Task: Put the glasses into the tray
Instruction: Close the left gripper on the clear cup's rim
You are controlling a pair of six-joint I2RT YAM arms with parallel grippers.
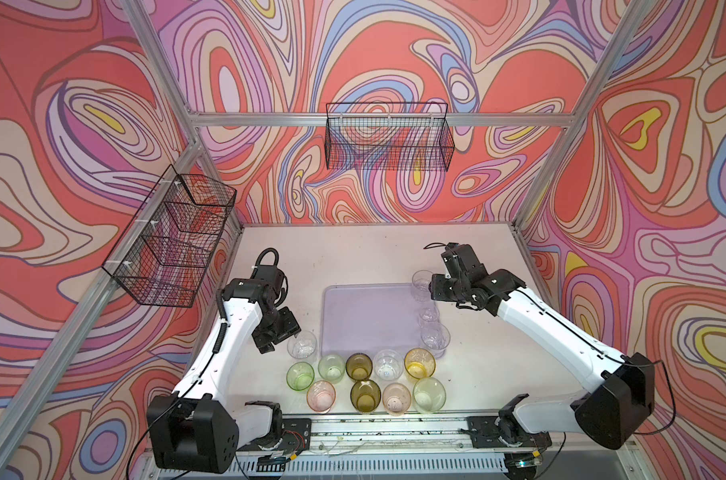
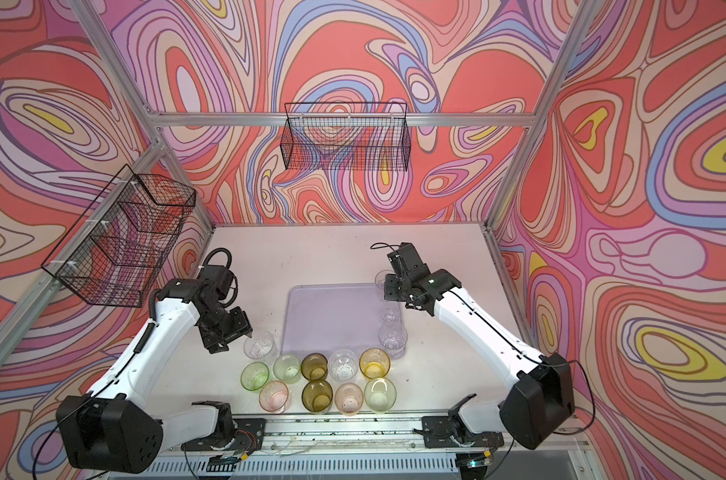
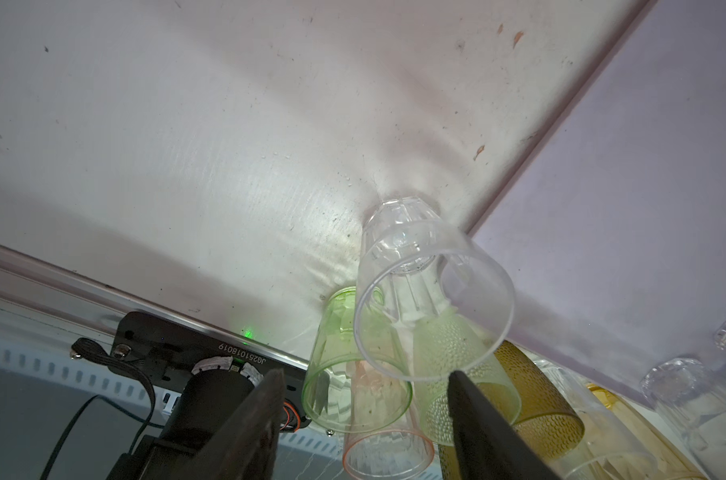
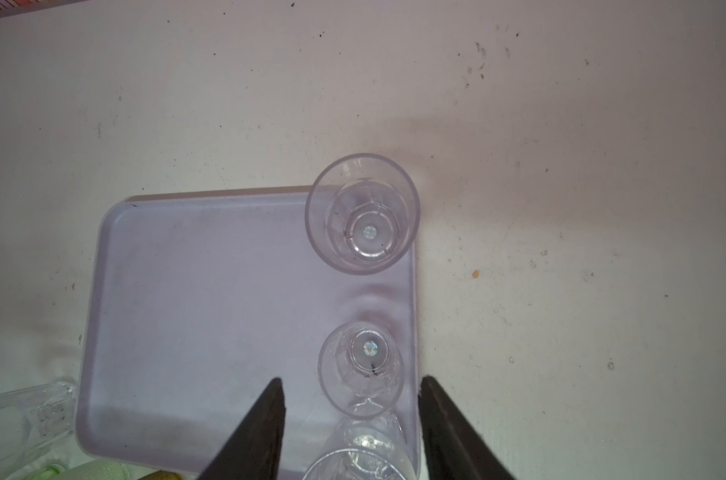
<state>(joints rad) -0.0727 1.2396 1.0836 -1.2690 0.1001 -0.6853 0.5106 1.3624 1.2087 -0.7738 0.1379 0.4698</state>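
- The job looks partly done. Three clear glasses (image 1: 428, 313) stand upright in a line along the right edge of the tray (image 1: 365, 320), one of them in its far right corner. The tray lies mid-desk.
- The right gripper (image 4: 351, 380) hangs over that line, fingers spread and holding nothing.
- The step in hand looks like the next pickup. The left gripper (image 3: 366, 376) is near a clear glass (image 3: 432, 291) standing on the desk (image 1: 353, 257) just off the tray's near left corner. Its fingers sit apart, still short of the rim, not clamped on it.
- Next, I'd say, it must reach the rim, close on the wall, lift straight up and clear the low rim. The green glass (image 3: 332, 345) just beside could get knocked.
- Nine more glasses (image 1: 359, 366) sit in two rows by the desk's near edge.
- The only writing I can read is "JG251018019" on a label (image 3: 241, 360) on the black plate (image 3: 145, 332).
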